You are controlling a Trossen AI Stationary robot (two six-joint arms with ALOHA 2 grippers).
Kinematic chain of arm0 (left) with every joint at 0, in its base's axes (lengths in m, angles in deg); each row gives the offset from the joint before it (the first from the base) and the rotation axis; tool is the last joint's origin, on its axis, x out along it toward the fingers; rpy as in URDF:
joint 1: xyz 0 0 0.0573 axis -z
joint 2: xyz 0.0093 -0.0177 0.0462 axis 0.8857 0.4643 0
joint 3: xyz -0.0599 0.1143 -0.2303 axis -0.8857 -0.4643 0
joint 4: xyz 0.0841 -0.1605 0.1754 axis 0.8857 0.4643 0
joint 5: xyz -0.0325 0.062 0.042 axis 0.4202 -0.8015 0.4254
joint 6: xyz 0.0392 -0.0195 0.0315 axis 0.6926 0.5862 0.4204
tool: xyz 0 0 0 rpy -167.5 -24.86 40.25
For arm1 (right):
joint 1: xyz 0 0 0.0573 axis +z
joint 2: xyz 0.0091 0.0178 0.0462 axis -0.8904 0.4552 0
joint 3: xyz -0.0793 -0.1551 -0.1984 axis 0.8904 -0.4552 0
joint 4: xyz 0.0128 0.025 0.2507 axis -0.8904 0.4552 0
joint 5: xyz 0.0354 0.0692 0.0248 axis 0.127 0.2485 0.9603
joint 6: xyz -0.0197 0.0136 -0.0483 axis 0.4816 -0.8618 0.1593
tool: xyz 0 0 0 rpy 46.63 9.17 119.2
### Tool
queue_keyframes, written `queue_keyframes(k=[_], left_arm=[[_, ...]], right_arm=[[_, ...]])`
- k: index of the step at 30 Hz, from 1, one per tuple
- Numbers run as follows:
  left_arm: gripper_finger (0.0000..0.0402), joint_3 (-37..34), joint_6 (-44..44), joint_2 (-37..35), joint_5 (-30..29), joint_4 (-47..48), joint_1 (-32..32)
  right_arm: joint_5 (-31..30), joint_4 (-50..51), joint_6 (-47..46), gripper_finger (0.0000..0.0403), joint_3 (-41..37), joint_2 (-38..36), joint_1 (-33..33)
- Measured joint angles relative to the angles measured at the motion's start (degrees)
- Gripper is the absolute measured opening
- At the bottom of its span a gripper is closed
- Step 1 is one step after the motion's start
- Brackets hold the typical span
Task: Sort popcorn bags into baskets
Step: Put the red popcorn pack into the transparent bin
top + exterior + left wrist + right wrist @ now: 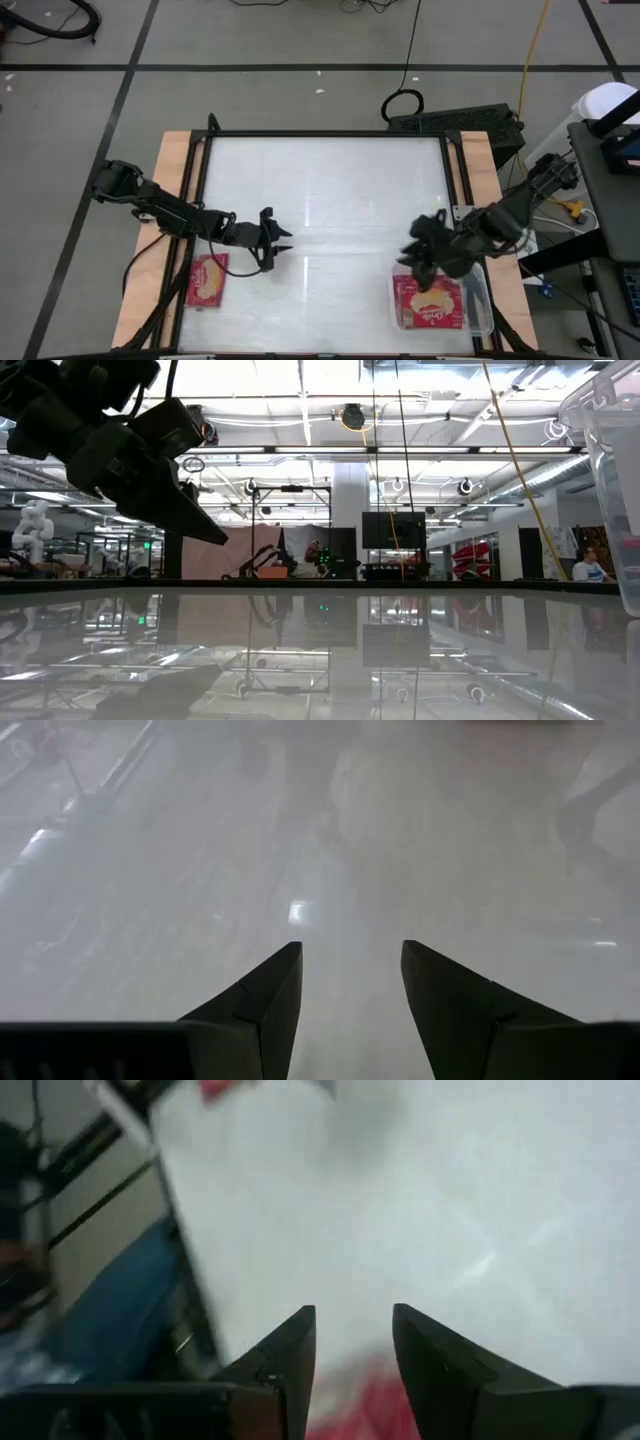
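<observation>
A red popcorn bag (pixel 207 281) lies flat on the table near its left front edge. The clear bin (pixel 478 300) stands at the front right with red bags (pixel 430 301) lying in it, yellow-cream ovals up. My left gripper (pixel 282 241) is open and empty above the table, right of the loose bag; it also shows in the left wrist view (pixel 350 970). My right gripper (pixel 412 262) is open and empty just above the bin's far left corner; a red bag (pixel 365 1405) shows below its fingers in the right wrist view.
The white tabletop (pixel 330 200) has a dark frame and wooden side strips. The bin's clear wall (pixel 610 490) rises at the right of the low view. A black box and cables (pixel 455 122) lie beyond the far edge. A blue shape (pixel 110 1320) shows beside the table's edge.
</observation>
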Motion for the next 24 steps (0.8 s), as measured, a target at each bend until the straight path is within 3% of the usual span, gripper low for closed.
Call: queue_keyframes(k=[4,14,19,24], left_arm=[[0.0175,0.6,-1.9,-3.3,-0.8,4.4,0.0],[0.0175,4.0,-16.2,-15.3,-2.0,35.9,2.3],[0.0175,4.0,-29.4,-17.2,-1.4,48.5,9.7],[0.0175,3.9,-35.9,-18.0,-1.4,55.4,16.7]], right_arm=[[-5.4,-6.9,12.4,0.0126,0.0,4.1,-4.9],[-7.0,-28.8,44.4,0.0125,0.0,20.0,-13.6],[-8.1,-40.8,52.0,0.0125,0.0,27.1,-17.2],[-8.1,-55.5,58.6,0.0125,0.0,33.9,-19.7]])
